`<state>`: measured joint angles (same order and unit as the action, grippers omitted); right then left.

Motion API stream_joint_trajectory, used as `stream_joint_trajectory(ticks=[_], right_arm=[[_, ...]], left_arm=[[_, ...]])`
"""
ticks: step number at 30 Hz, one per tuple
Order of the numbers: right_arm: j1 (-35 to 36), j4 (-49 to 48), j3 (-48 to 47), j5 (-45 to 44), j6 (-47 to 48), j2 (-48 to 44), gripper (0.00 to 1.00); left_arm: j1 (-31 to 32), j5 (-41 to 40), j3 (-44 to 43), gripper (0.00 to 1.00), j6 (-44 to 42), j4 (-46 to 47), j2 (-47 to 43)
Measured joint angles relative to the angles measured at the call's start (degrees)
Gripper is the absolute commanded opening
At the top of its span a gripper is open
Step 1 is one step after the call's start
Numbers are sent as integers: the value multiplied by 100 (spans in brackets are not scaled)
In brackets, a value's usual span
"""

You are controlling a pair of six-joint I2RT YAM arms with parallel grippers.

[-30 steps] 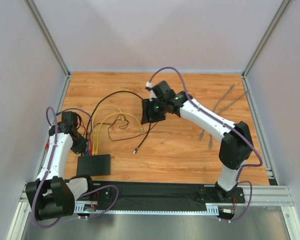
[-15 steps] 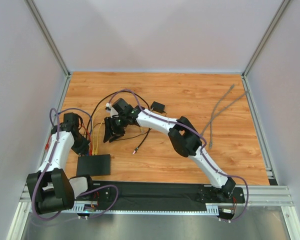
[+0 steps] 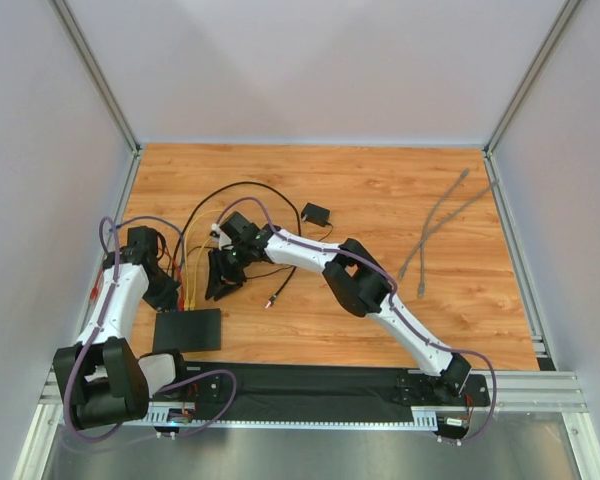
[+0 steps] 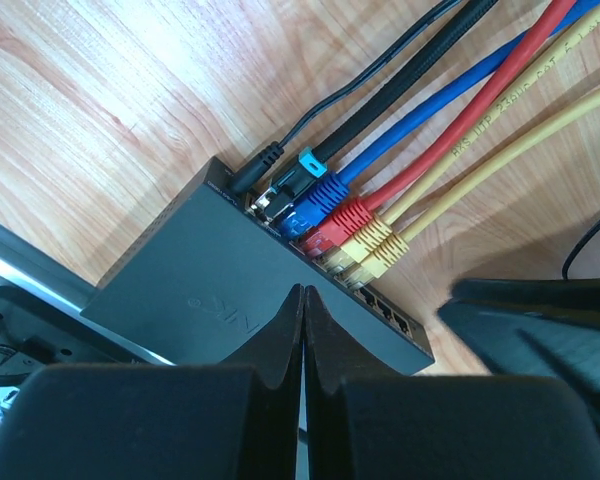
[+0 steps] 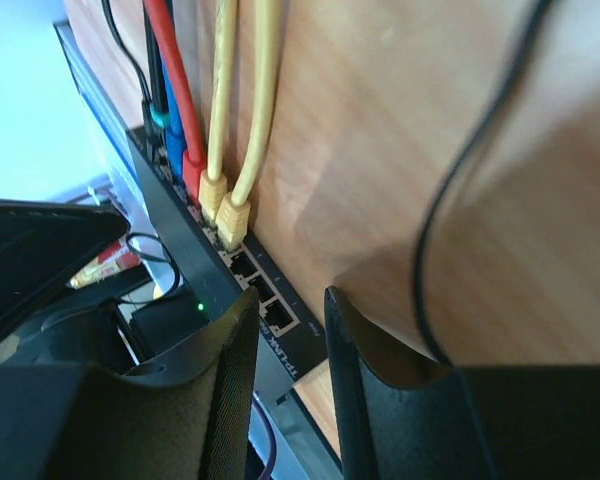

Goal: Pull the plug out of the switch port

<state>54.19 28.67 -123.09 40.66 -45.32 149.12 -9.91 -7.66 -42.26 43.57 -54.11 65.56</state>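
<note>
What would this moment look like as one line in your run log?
left pincer: shut, above black box | right pincer: open, empty, near yellow plugs | pull: not yet done

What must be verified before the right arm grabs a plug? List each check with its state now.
1. Two yellow plugs seated in the flat matte black switch box: ok.
2. Right gripper empty, jaws slightly apart: ok.
3. Right gripper around a plug: not ok, the plugs lie ahead of it.
4. Left gripper shut over the box: ok; pressing it down: cannot tell.
5. Thin black cord clear of the right fingers: cannot tell.
</note>
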Motion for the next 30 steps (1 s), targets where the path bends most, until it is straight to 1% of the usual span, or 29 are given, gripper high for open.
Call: stream_joint_trajectory(ticks=[4, 6, 10, 16, 22, 30], right_arm=[[160, -170, 317, 278, -37, -74, 32], [192, -236, 544, 348, -50, -179, 28], [201, -271, 837, 472, -39, -310, 27], [188, -509, 809, 638, -184, -308, 30], [190, -876, 273, 859, -479, -72, 30], [205, -1360, 227, 1029, -713, 286, 32]], left_arm=[[0, -17, 0, 0, 0, 0, -33], [0, -15, 0, 0, 2, -2, -37], [0, -15, 0, 0, 2, -2, -85], [0, 9, 0, 0, 4, -7, -114], [0, 212, 68, 0, 109, -24, -107], [-4, 461, 328, 0, 234, -28, 33]])
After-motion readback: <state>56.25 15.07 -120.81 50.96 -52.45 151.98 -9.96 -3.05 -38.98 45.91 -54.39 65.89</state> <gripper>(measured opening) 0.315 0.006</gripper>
